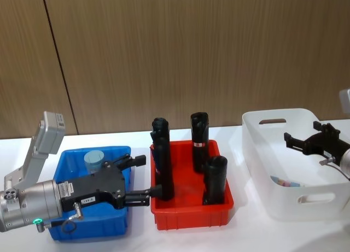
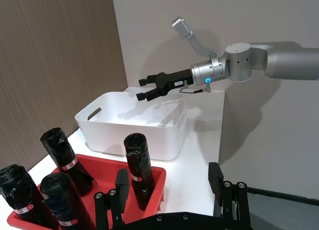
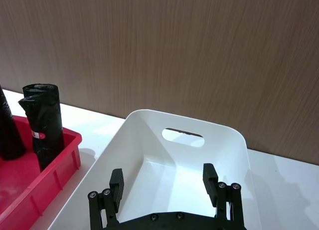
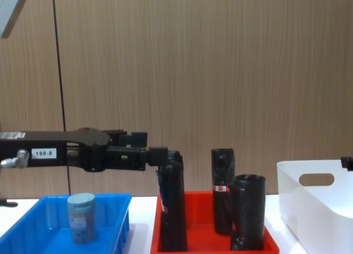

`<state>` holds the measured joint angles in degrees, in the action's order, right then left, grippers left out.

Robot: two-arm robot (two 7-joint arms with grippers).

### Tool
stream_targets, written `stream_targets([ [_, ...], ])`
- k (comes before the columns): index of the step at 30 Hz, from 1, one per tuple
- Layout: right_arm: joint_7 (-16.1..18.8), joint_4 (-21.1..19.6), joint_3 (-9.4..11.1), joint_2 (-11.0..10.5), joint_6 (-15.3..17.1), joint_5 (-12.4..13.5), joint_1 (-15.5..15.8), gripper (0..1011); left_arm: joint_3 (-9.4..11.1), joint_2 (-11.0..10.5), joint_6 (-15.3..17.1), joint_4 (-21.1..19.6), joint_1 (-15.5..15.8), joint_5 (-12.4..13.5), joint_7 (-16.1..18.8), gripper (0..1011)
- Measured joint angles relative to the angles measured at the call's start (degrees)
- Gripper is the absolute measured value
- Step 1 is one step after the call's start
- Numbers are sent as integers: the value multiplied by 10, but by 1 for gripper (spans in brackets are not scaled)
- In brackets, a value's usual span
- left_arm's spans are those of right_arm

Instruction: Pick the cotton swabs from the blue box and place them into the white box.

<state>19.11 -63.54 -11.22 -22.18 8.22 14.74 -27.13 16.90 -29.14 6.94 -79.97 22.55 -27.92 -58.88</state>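
You'll find the cotton swabs [image 1: 94, 160] (clear tub, pale blue-grey lid) upright at 12 o'clock in the blue box [image 1: 109, 230]. The left hand [image 1: 146, 176] hovers at its 3 o'clock rim, fingers apart. The right hand [image 1: 302, 130], also spread, hangs over the white box [image 1: 284, 205].

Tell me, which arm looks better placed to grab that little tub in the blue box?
Probably the left. The left gripper hangs open over the blue box, close to the cotton swabs tub. The right gripper sits open over the white box, beyond the red bin.

The blue box [image 1: 104, 229] is bright, the bin [image 1: 191, 216] red; black rolls [image 1: 199, 137] bear red-white labels; the cotton swabs [image 1: 94, 158] have a blue-grey lid.
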Motion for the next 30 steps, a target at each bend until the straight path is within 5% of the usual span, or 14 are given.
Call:
stream_targets([
  [17,-5,-10,0,1,-3,1,8,1002,1,1,-1,-2,-1,2,10,1004],
  [30,-39,-96,-4,7,-17,4,71,1002,15,12,-10,-21,-14,26,93,1004],
])
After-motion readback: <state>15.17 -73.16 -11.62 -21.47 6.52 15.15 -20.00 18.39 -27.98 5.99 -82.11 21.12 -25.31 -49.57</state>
